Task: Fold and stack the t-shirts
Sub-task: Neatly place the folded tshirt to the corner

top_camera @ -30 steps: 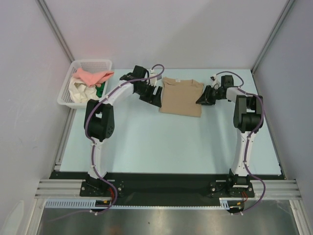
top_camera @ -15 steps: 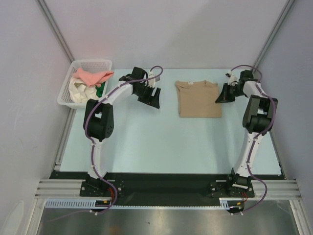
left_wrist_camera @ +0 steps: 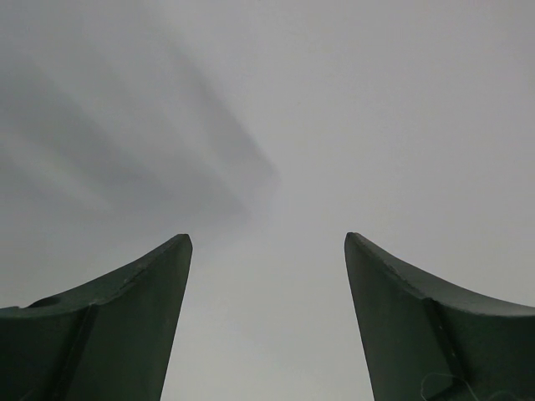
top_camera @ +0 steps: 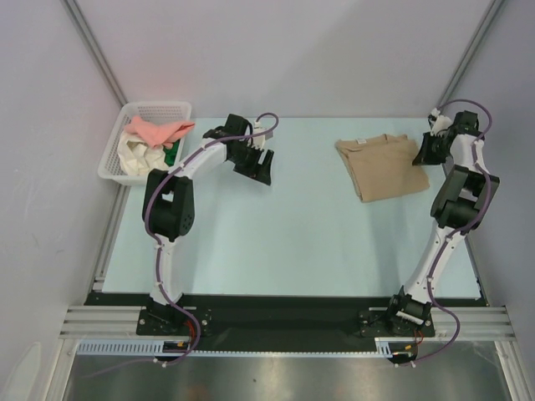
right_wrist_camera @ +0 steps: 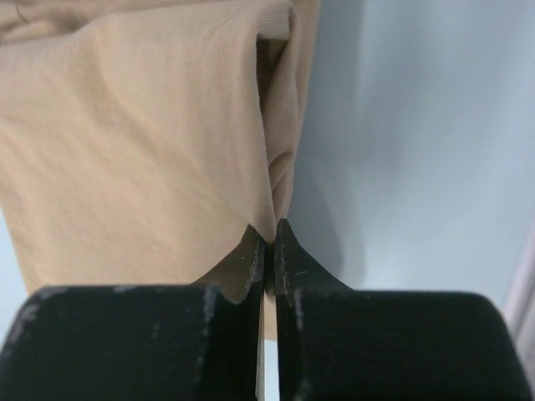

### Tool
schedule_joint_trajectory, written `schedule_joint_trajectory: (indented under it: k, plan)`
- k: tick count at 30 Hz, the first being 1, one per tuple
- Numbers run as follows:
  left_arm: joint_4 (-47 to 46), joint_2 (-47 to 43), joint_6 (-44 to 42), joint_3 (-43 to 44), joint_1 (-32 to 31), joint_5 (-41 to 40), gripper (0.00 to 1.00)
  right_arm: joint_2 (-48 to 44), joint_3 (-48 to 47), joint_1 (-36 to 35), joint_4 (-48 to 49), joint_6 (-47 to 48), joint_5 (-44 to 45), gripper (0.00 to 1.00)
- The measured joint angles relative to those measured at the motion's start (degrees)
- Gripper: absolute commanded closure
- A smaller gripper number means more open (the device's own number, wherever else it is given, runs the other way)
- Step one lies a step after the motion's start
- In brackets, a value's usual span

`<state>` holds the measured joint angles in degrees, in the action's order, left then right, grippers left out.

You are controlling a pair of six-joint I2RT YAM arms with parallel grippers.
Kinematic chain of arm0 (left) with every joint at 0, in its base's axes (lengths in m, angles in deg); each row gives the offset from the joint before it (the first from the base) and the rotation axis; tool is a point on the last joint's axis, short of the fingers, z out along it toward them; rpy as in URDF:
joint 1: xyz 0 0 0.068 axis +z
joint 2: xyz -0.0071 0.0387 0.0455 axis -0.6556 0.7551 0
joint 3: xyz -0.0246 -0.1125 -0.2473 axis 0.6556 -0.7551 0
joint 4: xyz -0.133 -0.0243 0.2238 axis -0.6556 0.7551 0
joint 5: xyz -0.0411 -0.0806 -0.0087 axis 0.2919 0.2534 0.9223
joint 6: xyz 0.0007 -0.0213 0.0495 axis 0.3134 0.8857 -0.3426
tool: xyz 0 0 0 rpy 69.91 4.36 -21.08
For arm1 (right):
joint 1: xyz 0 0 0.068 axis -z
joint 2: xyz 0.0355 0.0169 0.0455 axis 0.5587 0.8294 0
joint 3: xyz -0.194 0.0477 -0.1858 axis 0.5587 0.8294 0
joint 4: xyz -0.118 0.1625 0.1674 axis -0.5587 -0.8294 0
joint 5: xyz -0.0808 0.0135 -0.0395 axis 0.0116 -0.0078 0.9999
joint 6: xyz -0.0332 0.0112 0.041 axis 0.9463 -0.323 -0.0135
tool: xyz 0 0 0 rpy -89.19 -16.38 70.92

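The folded tan cotton t-shirt lies flat at the far right of the pale blue table. It is skewed to the table's edges, with its collar towards the far-left corner of the fold. Its right-hand edge is caught by the right gripper. In the wrist view the two black fingers are pressed together on a thin ridge of the tan cloth, so the garment stretches away from the fingertips towards the table's middle. The relation that matters is that the whole shirt lies to the left of this pinch, and the right arm is much the nearer. Any setting-down or straightening therefore looks like that arm's work. The left gripper hangs well apart, left of centre at the far side. Its fingers are spread wide, with nothing between them but bare grey surface. Further left, off the table's corner, the white plastic mesh basket holds a salmon-pink shirt, a cream-white shirt and a scrap of green shirt. These are not yet folded, and they sit nearer the left arm.
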<state>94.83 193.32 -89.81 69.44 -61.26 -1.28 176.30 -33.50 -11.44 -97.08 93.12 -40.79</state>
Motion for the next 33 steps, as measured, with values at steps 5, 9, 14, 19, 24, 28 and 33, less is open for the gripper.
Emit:
schedule_joint_trajectory:
  k: [5,9,14,19,24,28,33]
  plan:
    - [0.02,-0.07,-1.05,0.0,-0.33,-1.9,0.21,2.84,-4.02,1.68,1.95,-1.62,0.39,1.0]
    - [0.17,-0.07,-1.99,0.0,-0.87,-3.63,0.2,5.55,-5.49,2.99,2.58,-3.21,0.42,1.0]
    - [0.92,-0.07,-3.28,0.0,-2.4,-5.97,0.21,9.27,-8.52,3.98,3.5,-5.16,1.29,1.0]
    - [1.66,-0.07,-4.39,0.0,-4.26,-8.33,0.2,10.64,-10.1,4.22,4.63,-6.75,2.4,1.0]
    - [1.73,-0.07,-4.94,0.0,-5.35,-10.25,0.21,10.75,-10.43,4.31,5.7,-7.89,3.45,1.0]
    - [1.73,-0.07,-4.98,0.0,-5.64,-11.15,0.21,10.73,-9.81,4.44,6.36,-7.8,3.39,1.0]
    - [1.7,-0.07,-4.96,0.13,-5.64,-11.15,0.21,8.26,-4.79,4.61,9.22,-7.06,3.15,1.0]
